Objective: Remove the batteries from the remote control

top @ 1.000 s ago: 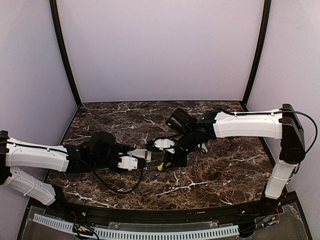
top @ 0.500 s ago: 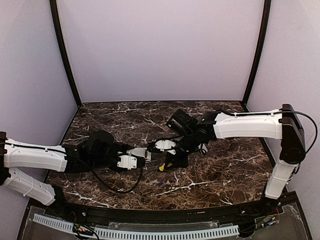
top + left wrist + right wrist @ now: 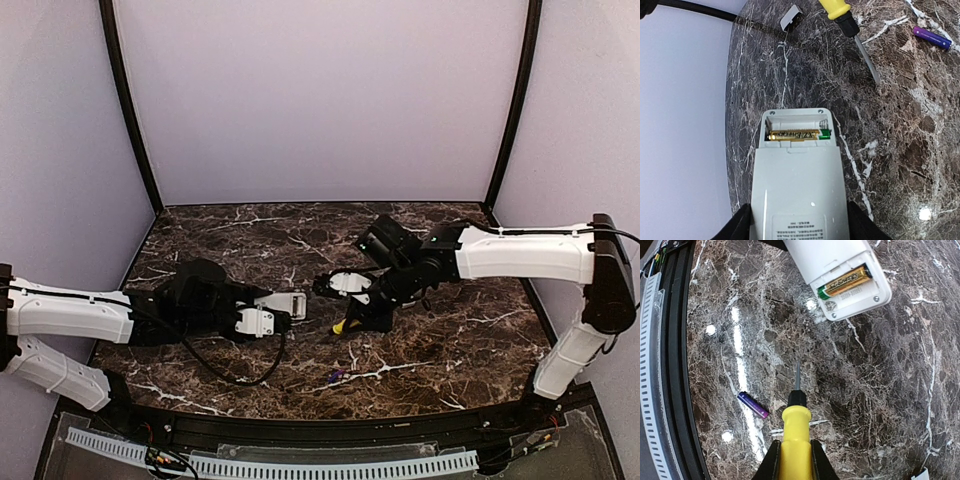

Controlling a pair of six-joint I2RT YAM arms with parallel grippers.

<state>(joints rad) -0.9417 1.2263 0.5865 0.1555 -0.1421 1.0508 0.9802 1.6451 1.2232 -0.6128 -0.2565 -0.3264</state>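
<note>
Left claw (image 3: 799, 227) clamped on remote control (image 3: 797, 185), back side up, gripping both long edges. Compartment open at far end, gold battery (image 3: 794, 134) seated inside (white cover (image 3: 791, 16) lies beyond remote). Purple battery (image 3: 753, 405) loose on table (image 3: 880, 390), well apart from remote. Right claw (image 3: 794, 460) tight on screwdriver (image 3: 796, 432), tip pointing down at table beside remote, not touching.

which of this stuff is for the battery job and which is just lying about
Job: slim white plastic remote, gold battery in its open bay, purple battery lying loose, yellow-handled screwdriver, small white rectangular cover.
Lying about: black cable.
</note>
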